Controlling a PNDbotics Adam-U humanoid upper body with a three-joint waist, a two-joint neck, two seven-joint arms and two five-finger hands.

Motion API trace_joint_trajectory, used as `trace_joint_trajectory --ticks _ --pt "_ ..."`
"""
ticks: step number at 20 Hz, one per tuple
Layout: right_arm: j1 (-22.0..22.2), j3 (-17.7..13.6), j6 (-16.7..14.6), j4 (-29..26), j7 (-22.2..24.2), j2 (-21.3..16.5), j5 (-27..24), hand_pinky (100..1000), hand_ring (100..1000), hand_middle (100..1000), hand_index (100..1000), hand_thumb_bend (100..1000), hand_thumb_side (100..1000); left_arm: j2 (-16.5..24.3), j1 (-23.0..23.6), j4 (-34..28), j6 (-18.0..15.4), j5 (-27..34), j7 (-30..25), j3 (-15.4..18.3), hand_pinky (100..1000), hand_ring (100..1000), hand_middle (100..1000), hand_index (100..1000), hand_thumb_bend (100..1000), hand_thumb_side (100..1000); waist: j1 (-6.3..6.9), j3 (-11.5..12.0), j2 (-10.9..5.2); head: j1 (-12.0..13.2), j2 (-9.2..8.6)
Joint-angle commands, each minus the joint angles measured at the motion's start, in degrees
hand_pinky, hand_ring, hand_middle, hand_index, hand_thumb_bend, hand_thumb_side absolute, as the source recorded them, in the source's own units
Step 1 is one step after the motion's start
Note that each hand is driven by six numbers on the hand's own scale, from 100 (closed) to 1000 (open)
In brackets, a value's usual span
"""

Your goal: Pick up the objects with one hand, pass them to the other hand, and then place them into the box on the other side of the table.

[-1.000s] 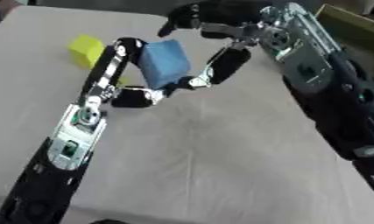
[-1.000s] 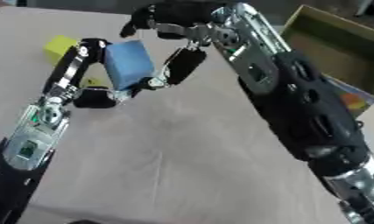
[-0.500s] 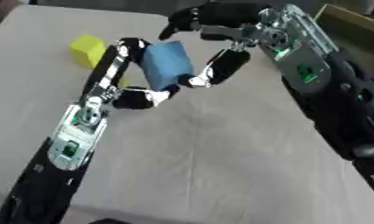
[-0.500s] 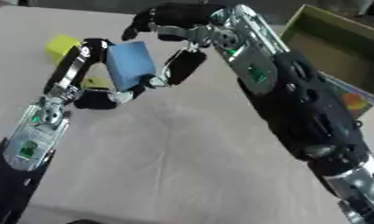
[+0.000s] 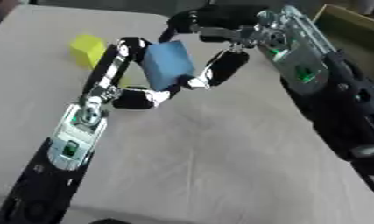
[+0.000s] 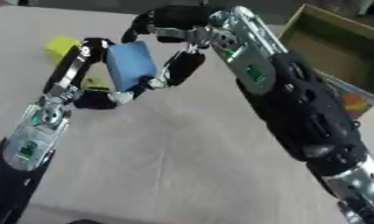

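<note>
A blue block (image 5: 167, 63) is held up above the table's far left part. My left hand (image 5: 132, 94) reaches up from the lower left, one finger along the block's left edge and the thumb under its lower corner. My right hand (image 5: 220, 65) comes in from the upper right. Its dark fingers (image 5: 209, 17) curl over the block's top and its thumb presses the lower right edge. Both hands are shut on the block. The open cardboard box (image 6: 335, 52) stands at the table's right side.
A yellow block (image 5: 86, 48) lies on the table at the far left, behind my left arm. A second small yellow piece (image 6: 94, 82) shows beneath my left hand. A colourful print shows on the box's outside. The near half of the table is bare cloth.
</note>
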Motion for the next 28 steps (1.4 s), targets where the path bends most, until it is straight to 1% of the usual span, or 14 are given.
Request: trace_joint_trajectory --ticks 1,4,10,12,13,14,15,16,17,18,22,24,27,28 --pt "-1.5 -0.3 -0.2 -0.1 0.5 -0.2 -0.1 983 1000 824 899 347 441 0.4 -1.1 -1.6 -0.2 0.2 0.2 0.0 567 526 481 452 100 100 0.16 0.0 -0.76 0.2 0.11" --pt "-1.5 -0.4 -0.3 0.3 1.0 -0.1 -0.2 987 1000 822 898 339 436 0.4 -1.1 -1.7 -0.3 0.4 0.5 0.0 567 525 480 452 100 100 0.14 0.1 -0.7 0.2 0.12" --pt "-1.4 -0.5 0.2 0.9 1.5 0.1 -1.3 984 1000 760 855 282 365 0.3 -1.1 -1.7 -0.4 0.2 0.4 0.0 568 526 481 452 100 100 0.18 0.1 -0.64 0.2 0.23" --pt "-1.4 -0.6 0.5 1.0 1.4 0.2 -1.6 976 1000 725 827 268 328 0.3 -1.2 -1.7 -0.4 0.2 0.4 0.0 568 526 481 453 100 100 0.2 0.0 -0.65 0.2 0.24" --pt "-1.4 -0.6 0.7 1.0 1.3 0.2 -1.8 972 1000 693 803 264 277 0.3 -1.2 -1.7 -0.4 0.2 0.4 0.0 568 526 481 453 100 100 0.19 0.0 -0.65 0.2 0.25" --pt "-1.4 -0.6 0.9 1.0 1.2 0.2 -2.1 970 1000 673 790 252 255 0.2 -1.2 -1.7 -0.4 0.3 0.4 0.0 568 526 481 453 100 100 0.19 0.0 -0.65 0.2 0.27" --pt "-1.3 -0.7 1.3 1.1 0.9 0.3 -2.4 963 1000 618 760 199 189 0.2 -1.2 -1.7 -0.4 0.3 0.3 0.0 569 526 481 454 100 100 0.19 0.0 -0.65 0.2 0.3" --pt "-1.3 -0.7 1.7 1.2 0.6 0.3 -2.7 961 1000 596 746 176 166 0.2 -1.2 -1.7 -0.4 0.3 0.3 0.0 569 526 481 454 100 100 0.2 0.0 -0.65 0.3 0.31" --pt "-1.3 -0.7 2.2 1.2 0.3 0.4 -3.1 959 1000 552 718 136 149 0.2 -1.2 -1.7 -0.4 0.2 0.2 0.0 570 527 481 454 100 100 0.2 0.0 -0.65 0.3 0.32" --pt "-1.3 -0.8 2.6 1.3 -0.2 0.4 -3.6 955 1000 536 699 112 139 0.2 -1.2 -1.7 -0.4 0.2 0.2 0.0 570 527 481 455 100 100 0.21 0.0 -0.64 0.3 0.33" --pt "-1.2 -0.7 4.1 1.2 -1.8 0.4 -5.3 939 984 485 628 100 104 0.2 -1.1 -1.5 -0.1 0.1 0.3 0.2 573 528 484 465 100 100 0.23 0.0 -0.62 0.4 0.38" --pt "-1.3 -0.6 4.6 1.1 -2.3 0.3 -6.1 934 967 467 599 100 100 0.2 -1.1 -1.3 0.2 0.1 0.3 0.3 589 541 503 513 100 100 0.25 0.0 -0.63 0.4 0.37" --pt "-1.3 -0.7 5.5 1.0 -3.2 0.2 -7.0 923 937 429 555 100 100 0.3 -1.1 -0.9 1.1 -0.8 0.2 0.5 661 611 585 698 100 100 0.29 0.0 -0.67 0.4 0.35" --pt "-1.3 -0.7 5.8 0.9 -3.6 0.2 -7.2 920 931 421 546 100 100 0.3 -1.1 -0.8 1.5 -1.4 0.4 0.6 665 617 592 714 100 100 0.3 0.0 -0.69 0.4 0.36"
